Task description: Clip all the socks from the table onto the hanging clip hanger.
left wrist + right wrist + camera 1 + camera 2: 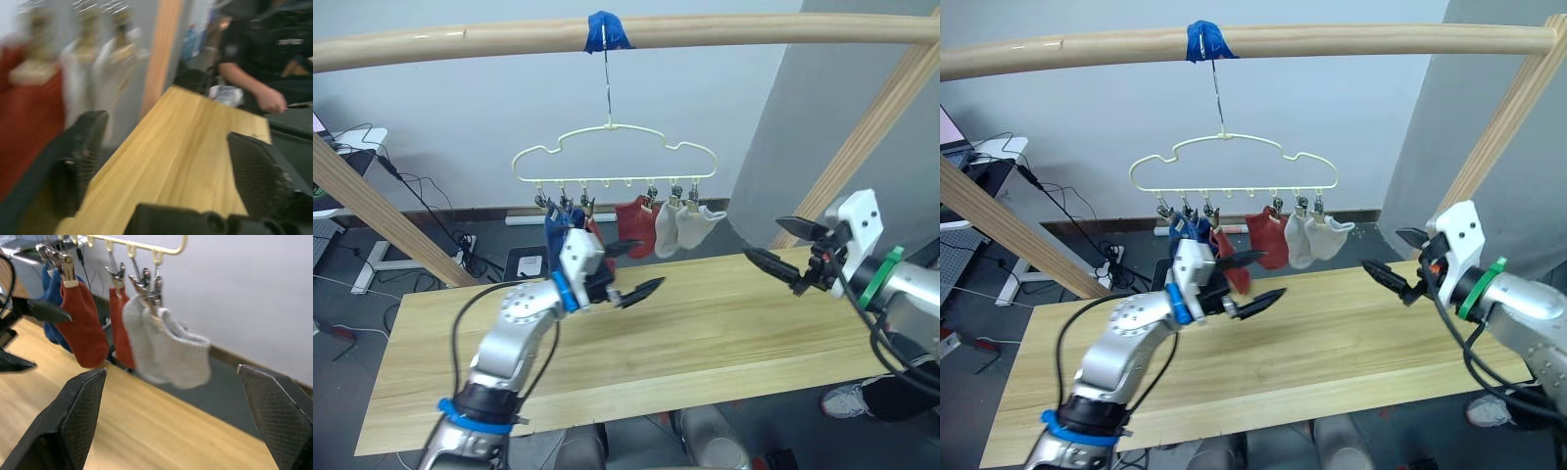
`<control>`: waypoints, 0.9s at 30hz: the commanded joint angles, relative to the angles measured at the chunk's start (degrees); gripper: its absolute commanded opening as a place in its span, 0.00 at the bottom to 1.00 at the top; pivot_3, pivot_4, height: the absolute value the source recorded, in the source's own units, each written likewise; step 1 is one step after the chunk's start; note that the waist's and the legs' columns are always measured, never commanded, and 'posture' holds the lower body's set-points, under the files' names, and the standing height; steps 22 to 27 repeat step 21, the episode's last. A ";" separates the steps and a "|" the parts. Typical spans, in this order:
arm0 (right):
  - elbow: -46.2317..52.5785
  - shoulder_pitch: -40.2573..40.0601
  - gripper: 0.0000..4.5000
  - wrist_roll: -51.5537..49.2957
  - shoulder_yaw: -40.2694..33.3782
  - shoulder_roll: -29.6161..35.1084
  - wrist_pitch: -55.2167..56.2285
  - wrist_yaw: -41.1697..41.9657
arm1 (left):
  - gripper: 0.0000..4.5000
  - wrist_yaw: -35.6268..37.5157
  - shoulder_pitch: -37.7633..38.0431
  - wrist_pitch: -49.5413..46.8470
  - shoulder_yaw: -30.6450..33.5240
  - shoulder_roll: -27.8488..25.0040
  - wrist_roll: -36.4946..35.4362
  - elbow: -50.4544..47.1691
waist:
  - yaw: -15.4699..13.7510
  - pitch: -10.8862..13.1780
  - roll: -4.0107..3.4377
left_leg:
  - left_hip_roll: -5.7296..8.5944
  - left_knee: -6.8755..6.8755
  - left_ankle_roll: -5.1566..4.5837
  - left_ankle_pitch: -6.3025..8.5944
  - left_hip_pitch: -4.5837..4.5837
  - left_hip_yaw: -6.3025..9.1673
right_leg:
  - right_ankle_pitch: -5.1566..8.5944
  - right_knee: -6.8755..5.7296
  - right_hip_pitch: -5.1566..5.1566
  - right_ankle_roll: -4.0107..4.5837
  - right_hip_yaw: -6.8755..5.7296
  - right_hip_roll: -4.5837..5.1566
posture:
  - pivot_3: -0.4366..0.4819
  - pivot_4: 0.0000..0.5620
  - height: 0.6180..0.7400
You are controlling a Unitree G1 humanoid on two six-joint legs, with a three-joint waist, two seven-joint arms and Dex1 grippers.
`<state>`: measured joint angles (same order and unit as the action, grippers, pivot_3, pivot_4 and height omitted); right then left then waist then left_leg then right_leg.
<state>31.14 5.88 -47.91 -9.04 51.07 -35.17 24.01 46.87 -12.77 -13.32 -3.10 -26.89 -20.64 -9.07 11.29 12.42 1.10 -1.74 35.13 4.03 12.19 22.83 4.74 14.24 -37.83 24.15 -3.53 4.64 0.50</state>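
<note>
A: Socks (651, 223) hang from the hanger (615, 160), blue, red, then grey, well above the desk (705, 333). From the head camera the left end effector (631, 274) sits just below the blue and red ones, fingers spread, gripping nothing.

B: And the right end effector (781, 247)?

A: Off beside the grey pair, also spread wide and empty. I'd judge both arms are held clear because the desk carries no sock I can see.

B: What does the left wrist camera add?

A: A red sock (27, 112) and two grey ones (105, 73) close ahead of its fingers (83, 147), and a person's hand (271, 100) past the far end of the desk.

B: The right wrist camera?

A: The metal clips (146, 286) biting each cuff, with the grey socks (168, 350) straight ahead between its fingers (80, 416).
</note>
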 commanded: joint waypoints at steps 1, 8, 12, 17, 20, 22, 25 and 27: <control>2.05 -0.29 1.00 3.82 -0.93 -2.41 4.21 2.19 | 0.99 -0.15 1.83 -3.33 5.24 -2.31 -4.17 -3.96 | -0.17 0.00 0.01 | 0.00 0.00 0.00 0.00 0.00 -0.02 | 0.00 0.01 0.00 0.00 0.02 0.00 | 0.25 0.32 1.00; -2.21 -1.75 1.00 15.60 1.91 -3.36 14.84 12.11 | 0.99 -6.95 16.85 -12.96 24.27 -11.84 -5.75 -7.15 | -1.18 0.03 0.18 | 0.00 -0.04 0.02 0.02 -0.04 -0.22 | 0.01 0.07 0.05 0.01 0.42 -0.08 | 0.39 0.32 1.00; -6.12 -1.90 1.00 17.30 1.15 -5.08 15.53 13.62 | 0.99 -8.92 21.83 -10.30 25.39 -13.65 -0.85 -6.94 | -3.51 0.00 0.27 | 0.08 -0.02 0.03 0.02 -0.06 -0.27 | 0.12 0.07 0.02 0.22 0.60 -0.08 | 0.42 0.32 1.00; -9.34 -0.97 1.00 18.52 0.45 -7.08 15.30 14.09 | 0.99 -9.48 21.42 -10.19 25.53 -11.11 -3.49 -8.46 | -6.31 -0.03 0.39 | 0.16 0.04 0.04 0.02 -0.03 -0.33 | 0.12 0.07 0.00 0.24 0.78 -0.08 | 0.46 0.30 1.00; -10.84 0.35 1.00 18.78 0.05 -8.46 14.05 12.95 | 0.99 -10.34 21.01 -10.92 23.35 -10.86 -1.91 -9.17 | -6.82 -0.07 0.44 | 0.15 0.05 0.04 0.02 -0.02 -0.33 | 0.11 0.07 -0.01 0.23 0.78 -0.09 | 0.46 0.29 1.00; -11.50 0.71 1.00 18.88 -0.19 -8.61 14.01 13.09 | 0.99 -10.88 20.93 -11.01 22.66 -10.89 -1.16 -9.38 | -6.82 -0.07 0.44 | 0.15 0.05 0.04 0.02 -0.02 -0.34 | 0.09 0.07 -0.02 0.21 0.79 -0.09 | 0.46 0.28 1.00; -11.50 0.71 1.00 18.88 -0.19 -8.61 14.01 13.09 | 0.99 -10.88 20.93 -11.01 22.66 -10.89 -1.16 -9.38 | -6.82 -0.07 0.44 | 0.15 0.05 0.04 0.02 -0.02 -0.34 | 0.09 0.07 -0.02 0.21 0.79 -0.09 | 0.46 0.28 1.00; -11.50 0.71 1.00 18.88 -0.19 -8.61 14.01 13.09 | 0.99 -10.88 20.93 -11.01 22.66 -10.89 -1.16 -9.38 | -6.82 -0.07 0.44 | 0.15 0.05 0.04 0.02 -0.02 -0.34 | 0.09 0.07 -0.02 0.21 0.79 -0.09 | 0.46 0.28 1.00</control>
